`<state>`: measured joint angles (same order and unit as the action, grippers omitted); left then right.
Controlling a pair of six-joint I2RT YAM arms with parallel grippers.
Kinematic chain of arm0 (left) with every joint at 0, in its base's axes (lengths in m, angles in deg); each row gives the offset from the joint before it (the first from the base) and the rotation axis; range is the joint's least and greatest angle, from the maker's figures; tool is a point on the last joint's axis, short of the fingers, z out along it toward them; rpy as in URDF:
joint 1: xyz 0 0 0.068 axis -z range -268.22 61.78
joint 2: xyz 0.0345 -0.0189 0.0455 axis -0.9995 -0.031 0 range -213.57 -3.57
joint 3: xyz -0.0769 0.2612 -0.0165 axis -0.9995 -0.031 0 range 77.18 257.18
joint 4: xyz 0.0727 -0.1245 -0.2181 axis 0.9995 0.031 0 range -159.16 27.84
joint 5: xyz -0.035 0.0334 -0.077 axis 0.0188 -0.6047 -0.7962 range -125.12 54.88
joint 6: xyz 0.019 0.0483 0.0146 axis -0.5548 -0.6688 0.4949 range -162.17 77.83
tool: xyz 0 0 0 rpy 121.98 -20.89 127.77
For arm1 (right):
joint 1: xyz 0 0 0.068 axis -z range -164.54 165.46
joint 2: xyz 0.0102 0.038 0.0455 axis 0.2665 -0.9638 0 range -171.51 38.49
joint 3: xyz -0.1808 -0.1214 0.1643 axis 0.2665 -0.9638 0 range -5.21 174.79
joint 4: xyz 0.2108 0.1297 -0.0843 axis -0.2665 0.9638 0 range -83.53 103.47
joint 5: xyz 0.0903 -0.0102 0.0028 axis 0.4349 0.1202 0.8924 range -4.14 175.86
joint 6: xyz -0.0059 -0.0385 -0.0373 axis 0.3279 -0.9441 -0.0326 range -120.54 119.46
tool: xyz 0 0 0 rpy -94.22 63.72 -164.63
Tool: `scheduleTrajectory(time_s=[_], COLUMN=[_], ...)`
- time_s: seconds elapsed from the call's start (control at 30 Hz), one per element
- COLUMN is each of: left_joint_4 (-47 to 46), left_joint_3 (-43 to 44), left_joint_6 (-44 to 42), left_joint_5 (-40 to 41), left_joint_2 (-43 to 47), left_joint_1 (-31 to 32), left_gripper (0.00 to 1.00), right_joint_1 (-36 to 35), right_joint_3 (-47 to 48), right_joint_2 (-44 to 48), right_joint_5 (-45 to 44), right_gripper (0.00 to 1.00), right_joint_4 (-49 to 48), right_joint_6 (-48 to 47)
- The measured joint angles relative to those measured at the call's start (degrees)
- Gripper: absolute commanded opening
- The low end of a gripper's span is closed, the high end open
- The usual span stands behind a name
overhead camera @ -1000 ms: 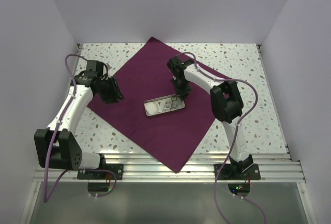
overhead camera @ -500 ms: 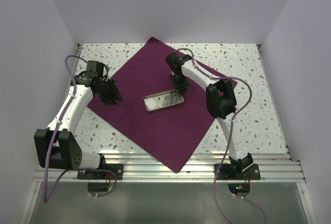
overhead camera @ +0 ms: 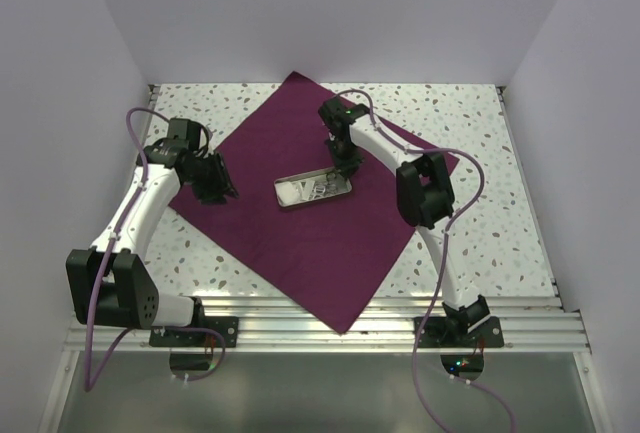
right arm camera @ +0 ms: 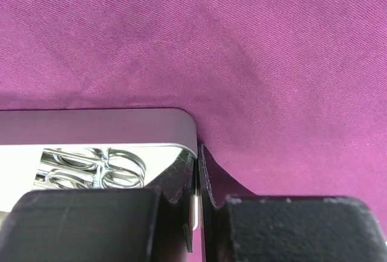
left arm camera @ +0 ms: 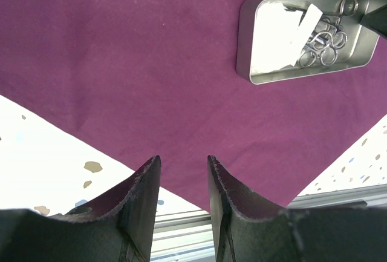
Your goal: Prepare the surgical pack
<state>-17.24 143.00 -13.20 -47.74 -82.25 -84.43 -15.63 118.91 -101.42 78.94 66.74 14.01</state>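
Gradually the right hand [overhead camera: 347, 166], pinched tight on the rim of the steel tray [overhead camera: 315, 190], had dragged it farther toward the middle of the purple cloth [overhead camera: 300, 248], so centring looked nearly done. The left hand [overhead camera: 214, 183] hovered half-spread and empty over the cloth's left corner.

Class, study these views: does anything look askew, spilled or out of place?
The cloth lies cornerwise, its near corner reaching past the table onto the rail. The tray sits skewed on it, one wall pinched by the right gripper. Nothing spilled.
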Motion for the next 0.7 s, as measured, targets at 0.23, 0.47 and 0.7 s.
scheduleTrajectory(time_s=[0.23, 0.47, 0.7], left_joint_4=[0.0, 0.0, -0.1], left_joint_3=[-0.1, -0.1, -0.9], left_joint_6=[0.0, 0.0, 0.0], left_joint_5=[0.0, 0.0, 0.0], left_joint_2=[0.0, 0.0, 0.0], left_joint_1=[0.0, 0.0, 0.0], left_gripper=[0.41, 0.41, 0.41], right_joint_1=[0.0, 0.0, 0.0], right_joint_3=[-2.0, -4.4, -5.6], right_joint_2=[1.2, 2.6, 3.2], right_joint_5=[0.0, 0.0, 0.0], right_gripper=[0.00, 0.00, 0.00], right_joint_4=[-1.3, -1.7, -1.9], right_joint_6=[0.3, 1.3, 1.9])
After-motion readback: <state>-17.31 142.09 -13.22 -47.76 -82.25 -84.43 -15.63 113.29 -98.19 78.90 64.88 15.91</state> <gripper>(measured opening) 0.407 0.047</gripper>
